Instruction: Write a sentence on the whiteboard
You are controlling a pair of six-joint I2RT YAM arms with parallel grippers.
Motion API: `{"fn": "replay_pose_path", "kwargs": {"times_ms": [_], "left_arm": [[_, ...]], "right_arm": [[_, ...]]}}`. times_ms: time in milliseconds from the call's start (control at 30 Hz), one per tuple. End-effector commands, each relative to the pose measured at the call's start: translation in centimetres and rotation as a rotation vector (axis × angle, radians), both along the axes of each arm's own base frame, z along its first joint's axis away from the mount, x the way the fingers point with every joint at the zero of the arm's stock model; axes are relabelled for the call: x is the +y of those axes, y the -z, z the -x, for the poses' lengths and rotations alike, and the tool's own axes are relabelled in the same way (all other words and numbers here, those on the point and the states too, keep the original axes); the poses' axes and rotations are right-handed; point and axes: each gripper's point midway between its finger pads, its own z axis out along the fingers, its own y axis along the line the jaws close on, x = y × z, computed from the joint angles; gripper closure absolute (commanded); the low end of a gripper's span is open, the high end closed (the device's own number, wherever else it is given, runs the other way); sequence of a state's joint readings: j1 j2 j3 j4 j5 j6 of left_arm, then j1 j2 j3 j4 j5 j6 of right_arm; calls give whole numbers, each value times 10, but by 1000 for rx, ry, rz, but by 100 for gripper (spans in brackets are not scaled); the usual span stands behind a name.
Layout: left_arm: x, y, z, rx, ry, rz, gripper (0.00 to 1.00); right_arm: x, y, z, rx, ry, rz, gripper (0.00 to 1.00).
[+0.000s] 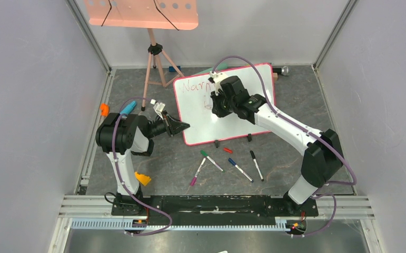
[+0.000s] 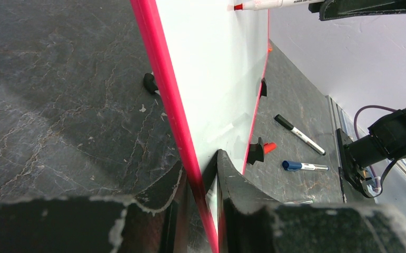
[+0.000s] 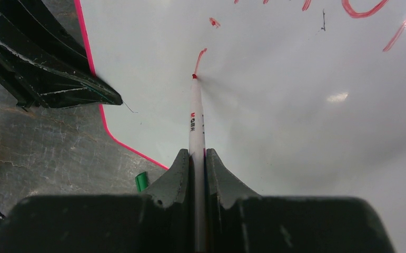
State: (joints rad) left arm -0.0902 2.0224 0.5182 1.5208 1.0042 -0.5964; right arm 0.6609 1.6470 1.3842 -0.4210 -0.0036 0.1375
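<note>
Red ink covers only the top of the whiteboard, which stands propped on its black clip feet at the middle of the desk, between the two arms. The sentence is barely begun. The top view shows one word along the upper edge, reading roughly "Narm", and a few marks below it partly hidden by the right arm. The rest of the glossy white face is bare, so most of the writing looks left to do. The right hand is clamped on a red marker, whose tip touches the board at the foot of a short fresh stroke; I judge a new letter on a lower line is in progress. The left hand pinches the board's pink-red rim at its lower left corner and steadies it. A blue marker and other capped pens lie on the desk in front of the board, unused.
</note>
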Motion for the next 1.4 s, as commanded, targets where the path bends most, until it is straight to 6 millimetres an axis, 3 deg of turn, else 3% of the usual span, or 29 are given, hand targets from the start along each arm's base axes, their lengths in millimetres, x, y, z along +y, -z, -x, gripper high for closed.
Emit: {"fn": "replay_pose_path", "kwargs": {"times_ms": [0, 167, 367, 700, 1367], "left_arm": [[18, 2, -33, -125, -149, -56, 96], [18, 2, -32, -123, -148, -55, 96], [18, 2, -33, -127, -148, -56, 96], [18, 2, -32, -126, -149, -56, 96], [18, 2, -32, -124, -149, -55, 95]], "right_arm": [[-4, -26, -8, -63, 22, -17, 100], [7, -59, -7, -120, -33, -88, 100], [5, -74, -12, -151, -18, -86, 100], [-12, -62, -25, -128, 80, 18, 100], [-6, -42, -28, -87, 73, 39, 100]]}}
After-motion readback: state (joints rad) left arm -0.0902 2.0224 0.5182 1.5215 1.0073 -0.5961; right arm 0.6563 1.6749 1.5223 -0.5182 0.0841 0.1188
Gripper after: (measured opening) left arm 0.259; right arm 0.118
